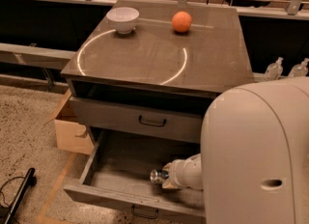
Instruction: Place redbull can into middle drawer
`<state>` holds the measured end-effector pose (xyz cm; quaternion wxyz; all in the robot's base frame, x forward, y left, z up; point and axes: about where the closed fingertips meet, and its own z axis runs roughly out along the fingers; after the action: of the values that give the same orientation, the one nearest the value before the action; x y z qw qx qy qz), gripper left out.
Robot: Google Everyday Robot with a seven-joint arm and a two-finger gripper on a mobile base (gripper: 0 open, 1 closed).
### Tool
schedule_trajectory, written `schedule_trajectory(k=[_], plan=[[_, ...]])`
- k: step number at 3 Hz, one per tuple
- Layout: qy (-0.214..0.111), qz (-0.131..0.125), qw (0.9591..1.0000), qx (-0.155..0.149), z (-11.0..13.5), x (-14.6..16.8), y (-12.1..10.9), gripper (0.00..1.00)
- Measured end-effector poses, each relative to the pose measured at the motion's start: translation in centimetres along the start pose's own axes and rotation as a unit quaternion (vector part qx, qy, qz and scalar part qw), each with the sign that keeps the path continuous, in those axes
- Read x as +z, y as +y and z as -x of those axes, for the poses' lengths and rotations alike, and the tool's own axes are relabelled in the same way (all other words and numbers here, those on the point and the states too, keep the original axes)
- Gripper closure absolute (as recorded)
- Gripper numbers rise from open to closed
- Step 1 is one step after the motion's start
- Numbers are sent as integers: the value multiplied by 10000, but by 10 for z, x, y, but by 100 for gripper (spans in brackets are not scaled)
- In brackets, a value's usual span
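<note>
The middle drawer (pixel 123 165) is pulled open, its front with the small black handle (pixel 145 213) nearest the camera. My gripper (pixel 168 179) is inside the drawer at its right front, low over the floor. It is opening around the redbull can (pixel 157 175), which lies sideways with only its shiny round end showing to the left of the gripper. The rest of the can is hidden by the gripper and the white arm.
The upper drawer (pixel 111 117) is closed. On the cabinet top (pixel 145 59) stand a white bowl (pixel 122 19) and an orange ball (pixel 181 21). A cardboard box (pixel 70 133) sits left of the cabinet. My white body (pixel 256 155) blocks the right side.
</note>
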<state>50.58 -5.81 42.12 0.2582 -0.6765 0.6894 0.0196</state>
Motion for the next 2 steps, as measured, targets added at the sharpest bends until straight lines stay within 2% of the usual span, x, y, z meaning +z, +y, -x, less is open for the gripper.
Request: schedule_trajectory(k=[1, 2], plan=[[-15, -49, 10000, 0, 0, 11, 1, 51], [27, -80, 10000, 46, -2, 13, 2, 28]])
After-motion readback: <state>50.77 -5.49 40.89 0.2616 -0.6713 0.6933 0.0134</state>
